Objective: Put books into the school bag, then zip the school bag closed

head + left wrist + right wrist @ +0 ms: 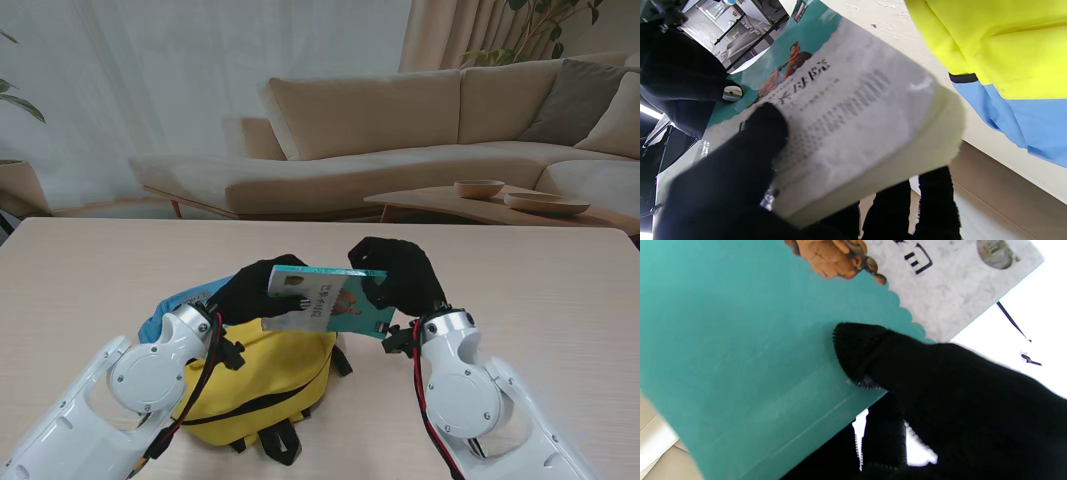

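Note:
A teal and white book (pixel 330 300) is held in the air above the yellow school bag (pixel 260 385), which lies on the table near me. My left hand (pixel 255 292), in a black glove, is closing on the book's left end, thumb on the cover (pixel 846 110). My right hand (pixel 400 275) is shut on its right end, thumb pressed on the teal part (pixel 740 356). The bag's light blue panel (pixel 180 305) shows by my left wrist and in the left wrist view (pixel 1023 120). The bag's opening is hidden under the book and hands.
The pale wooden table (pixel 540 290) stretches to both sides and beyond the hands. Past its far edge stand a beige sofa (pixel 400 130) and a low side table with bowls (pixel 500 195).

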